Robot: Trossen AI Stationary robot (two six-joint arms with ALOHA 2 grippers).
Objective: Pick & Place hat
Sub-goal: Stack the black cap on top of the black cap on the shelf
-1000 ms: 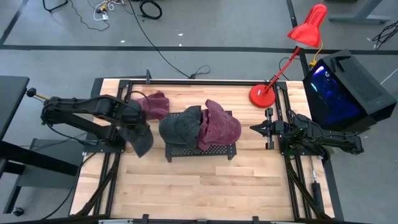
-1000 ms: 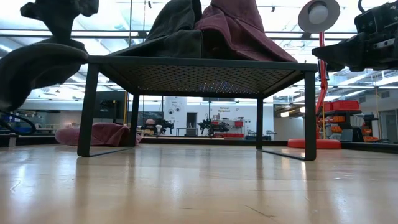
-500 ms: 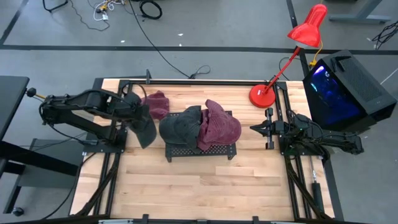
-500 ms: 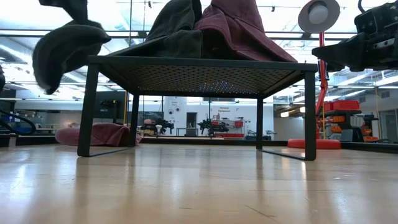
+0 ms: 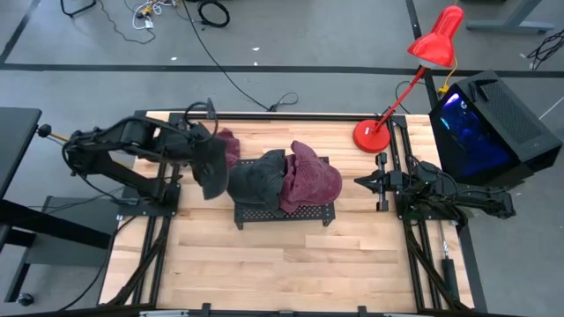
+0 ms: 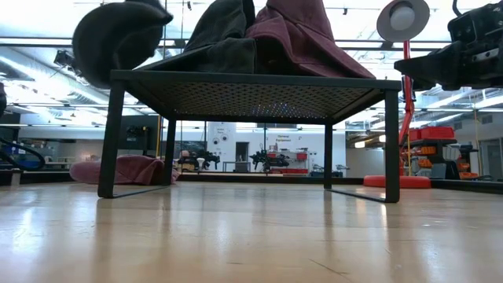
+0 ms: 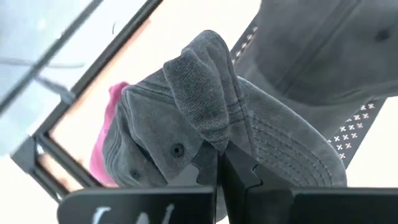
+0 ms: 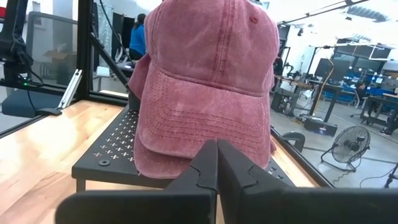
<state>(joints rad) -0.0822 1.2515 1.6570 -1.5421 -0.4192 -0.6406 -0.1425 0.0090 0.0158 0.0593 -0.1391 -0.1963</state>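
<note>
Left gripper point(image 7: 224, 163) clenched on a dark grey cap point(image 5: 211, 167), now carried up beside the rack.

One second ago this cap hung lower and farther out, near the table's left edge; since then the left arm has swung it inward and upward, so it now hangs just beside the left end of the black rack point(image 5: 284, 214), close to the grey cap point(image 5: 256, 179) already lying there. In the low view the carried cap point(image 6: 118, 35) has risen from beside the rack's leg to above its top edge. A red cap point(image 5: 310, 176) sits on the rack next to the grey one, and another red cap point(image 5: 226, 146) lies on the wooden table point(image 5: 282, 264) behind the arm. Right gripper point(image 8: 216, 163) is pinched shut on nothing, waiting at the table's right side, unchanged.
</note>
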